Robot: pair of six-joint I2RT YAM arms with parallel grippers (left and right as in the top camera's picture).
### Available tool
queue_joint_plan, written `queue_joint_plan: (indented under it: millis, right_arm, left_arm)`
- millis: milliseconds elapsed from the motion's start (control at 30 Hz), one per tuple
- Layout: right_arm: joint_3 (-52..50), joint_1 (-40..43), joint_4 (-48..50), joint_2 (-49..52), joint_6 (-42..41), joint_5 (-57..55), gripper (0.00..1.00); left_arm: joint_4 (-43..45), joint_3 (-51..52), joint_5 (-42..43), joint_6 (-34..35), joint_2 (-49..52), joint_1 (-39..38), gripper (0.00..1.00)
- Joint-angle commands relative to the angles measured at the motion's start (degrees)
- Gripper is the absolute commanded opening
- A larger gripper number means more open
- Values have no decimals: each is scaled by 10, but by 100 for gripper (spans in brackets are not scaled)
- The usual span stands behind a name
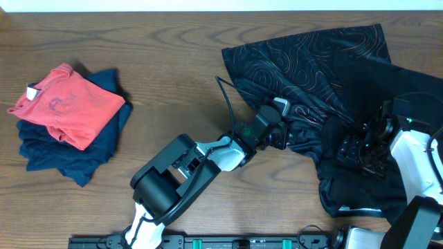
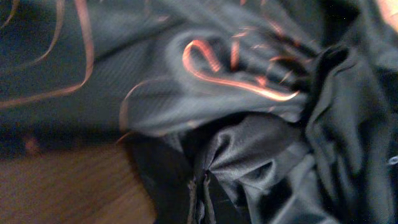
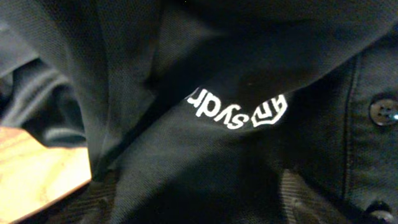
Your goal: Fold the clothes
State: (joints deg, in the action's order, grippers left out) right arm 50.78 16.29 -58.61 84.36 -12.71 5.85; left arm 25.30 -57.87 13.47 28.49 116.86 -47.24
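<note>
The clothes lie in a crumpled black heap at the right of the table. On top at the back is a black T-shirt (image 1: 304,59) with thin orange contour lines (image 2: 236,78). A plain black buttoned garment (image 1: 387,97) with white lettering (image 3: 236,109) lies over it on the right. My left gripper (image 1: 282,136) is at the heap's left edge. In the left wrist view it (image 2: 202,196) is shut, pinching a gathered fold of black cloth (image 2: 249,146). My right gripper (image 1: 360,155) rests on the buttoned garment. Its ribbed fingers (image 3: 305,199) stand wide apart with black fabric between them.
A folded stack sits at the far left, with a coral-red shirt (image 1: 69,104) on navy garments (image 1: 62,155). A thin black cable (image 1: 227,97) arcs over the wooden table (image 1: 173,69) near the left wrist. A dark rail (image 1: 208,242) runs along the front edge.
</note>
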Motion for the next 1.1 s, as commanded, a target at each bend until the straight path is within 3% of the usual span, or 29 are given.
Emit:
queue_joint_plan:
  millis: [0,133,200,367,500,700,733,800,833,933,1067]
  right_arm:
    - [-4,2,-2,-8,-5,7,32]
    - [-4,2,4,-8,-5,0,6]
    - [-4,2,13,-8,-5,-1,3]
    - [-4,3,24,-8,-35,-68,3]
    - [-4,15,24,-8,-75,-172,15]
    - [-4,64,27,-8,-78,-146,21]
    - [-4,68,29,-8,-63,-114,20]
    - [-4,69,42,-8,6,-14,24]
    - [-3,67,50,-8,45,49,28]
    - [-2,45,61,-8,137,218,37]
    - [-2,-25,66,-8,160,237,53]
  left_arm:
    - [-53,-5,2,-4,-56,29,6]
    - [-197,-5,1,-17,-150,101,6]
    - [-249,-5,-1,-35,-190,146,6]
    - [-332,-5,-1,-69,-266,289,6]
    - [-336,-5,-1,-71,-278,384,6]
    - [-335,-5,0,-68,-278,490,6]
    - [-337,-5,24,-68,-278,499,8]
    - [-347,-5,73,-68,-278,506,37]
    - [-358,-5,96,-68,-278,506,47]
    - [-403,-5,155,-68,-278,493,59]
    - [-524,-4,174,-68,-278,461,65]
